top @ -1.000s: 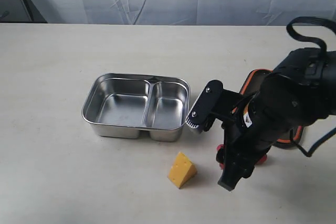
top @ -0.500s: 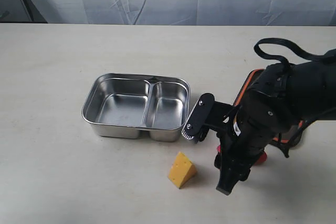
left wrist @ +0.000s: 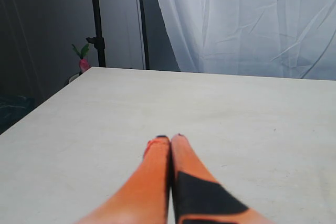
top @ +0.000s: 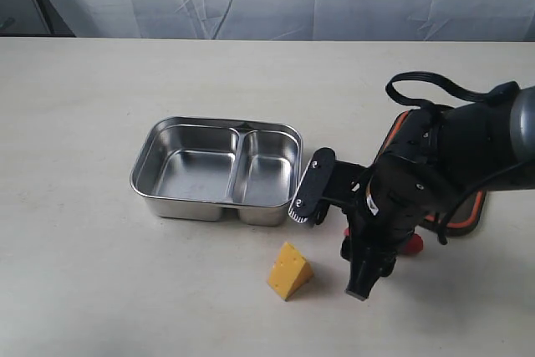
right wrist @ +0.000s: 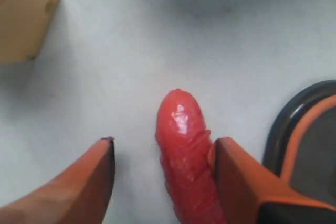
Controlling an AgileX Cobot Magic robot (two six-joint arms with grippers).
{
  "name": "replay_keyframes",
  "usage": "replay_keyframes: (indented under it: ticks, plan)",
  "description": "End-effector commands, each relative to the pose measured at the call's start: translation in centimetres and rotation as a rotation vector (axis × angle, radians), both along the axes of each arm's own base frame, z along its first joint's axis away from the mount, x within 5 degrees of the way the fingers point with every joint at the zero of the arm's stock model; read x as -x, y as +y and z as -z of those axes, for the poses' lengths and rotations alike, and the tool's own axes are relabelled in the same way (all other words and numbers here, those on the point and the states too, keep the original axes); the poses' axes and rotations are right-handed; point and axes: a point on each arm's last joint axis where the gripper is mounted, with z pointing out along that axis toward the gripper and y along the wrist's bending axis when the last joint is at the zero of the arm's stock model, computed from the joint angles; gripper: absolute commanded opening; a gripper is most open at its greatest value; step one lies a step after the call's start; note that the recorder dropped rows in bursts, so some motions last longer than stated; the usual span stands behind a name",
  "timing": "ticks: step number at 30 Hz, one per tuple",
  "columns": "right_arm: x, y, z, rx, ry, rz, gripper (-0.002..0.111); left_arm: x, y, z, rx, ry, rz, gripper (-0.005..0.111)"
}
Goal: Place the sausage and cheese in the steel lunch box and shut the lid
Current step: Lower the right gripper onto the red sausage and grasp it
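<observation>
- Sausage (right wrist: 186, 145) lies on the table (right wrist: 131, 51) between the fingers of your right hand (right wrist: 164, 144). That hand is spread, with one finger (right wrist: 239, 182) touching the sausage and the other (right wrist: 86, 182) apart from it.
- Centre the hand before you close. Otherwise the touching finger may roll the glossy sausage away from the lid (right wrist: 310, 129) just beside it.
- Pinch gently across the middle, since the rounded skin looks slippery.
- Lift straight up, clear of the cheese (top: 289, 271), then carry to the empty steel lunch box (top: 192, 206).
- Your left hand (left wrist: 170, 142) is pressed together, holding nothing, above bare table. Leave it there.
</observation>
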Motion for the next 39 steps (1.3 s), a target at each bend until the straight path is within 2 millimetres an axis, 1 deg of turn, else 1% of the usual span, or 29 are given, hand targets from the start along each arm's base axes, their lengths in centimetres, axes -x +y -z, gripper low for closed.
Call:
replay_keyframes:
  ticks: [1, 8, 10, 14, 15, 20, 21, 22, 23, 28, 29, 32, 36, 39]
  plan:
    - [0.0, 0.2, 0.6, -0.016, 0.005, 0.01, 0.054, 0.0, 0.0, 0.0, -0.004, -0.01, 0.007, 0.0]
    - [-0.3, 0.1, 0.6, -0.007, -0.032, -0.001, 0.054, 0.0, 0.0, 0.0, -0.004, -0.01, 0.007, 0.0]
    - [-0.3, 0.1, 0.5, -0.01, -0.039, 0.012, 0.052, 0.0, 0.0, 0.0, -0.004, -0.01, 0.007, 0.0]
    - [-0.4, 0.2, 0.6, -0.013, -0.041, 0.019, 0.033, 0.0, 0.0, 0.0, -0.004, -0.01, 0.007, 0.0]
    - [-0.4, 0.2, 0.6, -0.012, -0.039, 0.019, 0.031, 0.0, 0.0, 0.0, -0.004, -0.01, 0.007, 0.0]
    - [-0.3, 0.0, 1.1, 0.017, -0.015, 0.024, 0.031, 0.0, 0.0, 0.0, -0.004, -0.01, 0.007, 0.0]
    - [-0.2, -0.1, 1.2, 0.029, -0.007, 0.026, 0.026, 0.0, 0.0, 0.0, -0.004, -0.01, 0.007, 0.0]
    - [-0.2, -0.1, 1.2, 0.031, -0.005, 0.026, 0.019, 0.0, 0.0, 0.0, -0.004, -0.01, 0.007, 0.0]
    - [-0.1, -0.2, 1.2, 0.037, -0.002, 0.028, 0.0, 0.0, 0.0, 0.0, -0.004, -0.01, 0.007, 0.0]
    - [-0.1, -0.3, 1.2, 0.04, 0.004, 0.057, -0.001, 0.0, 0.0, 0.0, -0.004, -0.01, 0.007, 0.0]
    - [-0.1, -0.3, 0.9, 0.03, -0.007, 0.079, -0.001, 0.0, 0.0, 0.0, -0.004, -0.01, 0.007, 0.0]
    - [-0.2, -0.5, -0.9, -0.008, -0.071, 0.127, -0.001, 0.0, 0.0, 0.0, -0.004, -0.01, 0.007, 0.0]
    - [-0.1, -0.9, -3.6, -0.05, -0.158, 0.136, -0.001, 0.0, 0.0, 0.0, -0.004, -0.01, 0.007, 0.0]
    - [-0.1, -0.9, -5.1, -0.096, -0.201, 0.142, -0.001, 0.0, 0.0, 0.0, -0.004, -0.01, 0.007, 0.0]
